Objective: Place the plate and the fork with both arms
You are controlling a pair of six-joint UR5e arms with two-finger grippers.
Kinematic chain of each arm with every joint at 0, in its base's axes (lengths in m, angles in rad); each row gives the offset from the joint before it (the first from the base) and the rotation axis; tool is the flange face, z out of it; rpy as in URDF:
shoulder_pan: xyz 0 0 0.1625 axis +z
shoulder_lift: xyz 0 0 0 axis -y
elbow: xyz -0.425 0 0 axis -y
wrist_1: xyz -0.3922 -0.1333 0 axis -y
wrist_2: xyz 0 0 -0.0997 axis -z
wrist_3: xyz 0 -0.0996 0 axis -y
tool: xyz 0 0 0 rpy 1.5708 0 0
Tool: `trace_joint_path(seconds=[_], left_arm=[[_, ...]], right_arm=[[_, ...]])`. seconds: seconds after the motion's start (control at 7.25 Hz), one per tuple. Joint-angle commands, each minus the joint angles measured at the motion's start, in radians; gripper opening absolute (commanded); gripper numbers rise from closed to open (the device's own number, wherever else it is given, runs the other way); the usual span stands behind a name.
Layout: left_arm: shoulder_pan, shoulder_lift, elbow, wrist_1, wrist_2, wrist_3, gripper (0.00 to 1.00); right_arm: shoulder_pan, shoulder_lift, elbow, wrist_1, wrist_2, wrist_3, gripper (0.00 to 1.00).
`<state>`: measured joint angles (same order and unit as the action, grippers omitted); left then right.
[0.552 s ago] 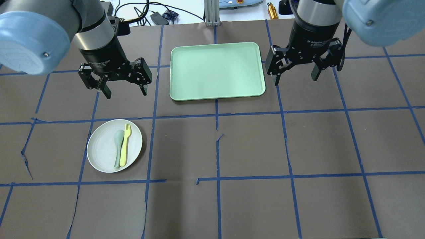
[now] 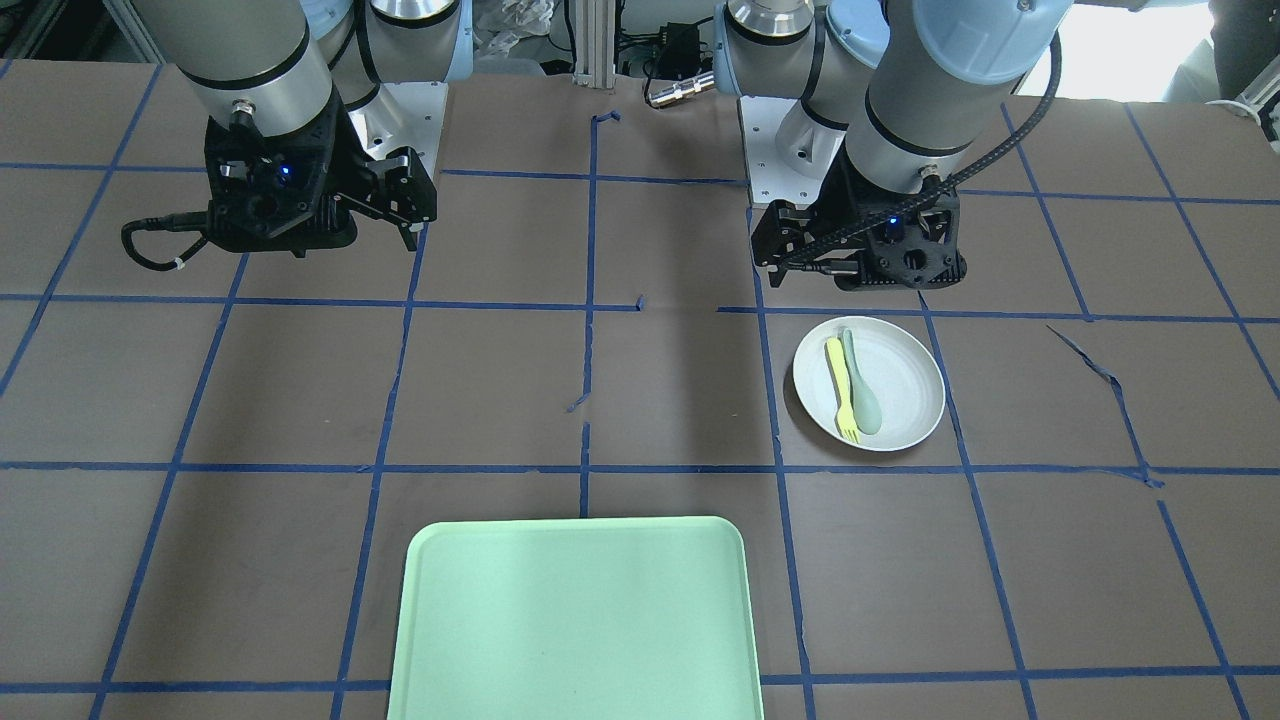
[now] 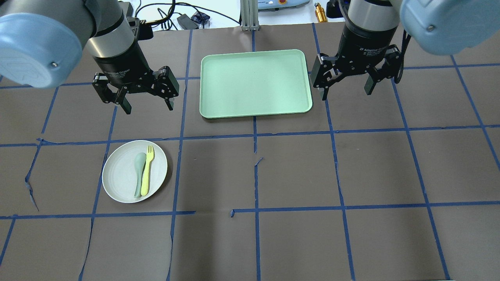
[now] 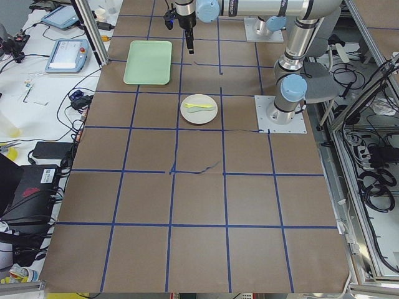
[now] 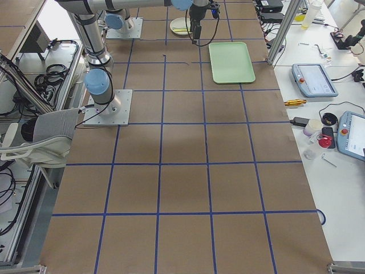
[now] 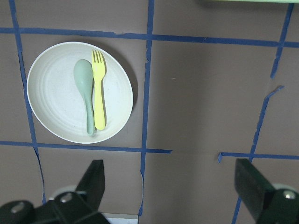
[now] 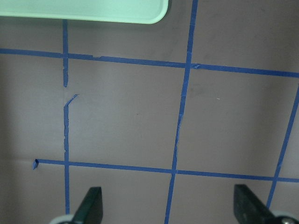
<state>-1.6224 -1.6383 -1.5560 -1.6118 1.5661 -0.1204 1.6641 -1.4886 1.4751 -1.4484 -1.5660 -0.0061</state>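
The round off-white plate (image 3: 121,179) lies on the brown table at the near left, and it shows in the front view (image 2: 900,385) and the left wrist view (image 6: 56,107). The pale-yellow fork (image 3: 147,170) lies in it beside a grey-green spoon (image 3: 139,168), tines pointing away from me; it shows in the left wrist view (image 6: 98,95). My left gripper (image 3: 147,105) hangs open and empty above the table, beyond the plate. My right gripper (image 3: 345,91) hangs open and empty just right of the mint-green tray (image 3: 254,82).
The mint-green tray (image 2: 575,620) lies at the table's far middle. Blue tape lines grid the brown covering, which has small tears. Cables and devices lie beyond the far edge (image 3: 183,17).
Both grippers have barely moved. The plate, fork and spoon have not moved.
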Motion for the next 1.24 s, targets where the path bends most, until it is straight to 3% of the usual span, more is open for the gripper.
trace_joint_path(seconds=[0.0, 1.1], left_arm=[[-0.007, 0.024, -0.001, 0.023, 0.003, 0.001, 1.00], [-0.007, 0.015, -0.030, 0.030, 0.006, -0.001, 1.00]], right_arm=[[-0.003, 0.027, 0.001, -0.015, -0.005, -0.006, 1.00], [0.000, 0.024, -0.015, -0.010, 0.001, 0.003, 1.00]])
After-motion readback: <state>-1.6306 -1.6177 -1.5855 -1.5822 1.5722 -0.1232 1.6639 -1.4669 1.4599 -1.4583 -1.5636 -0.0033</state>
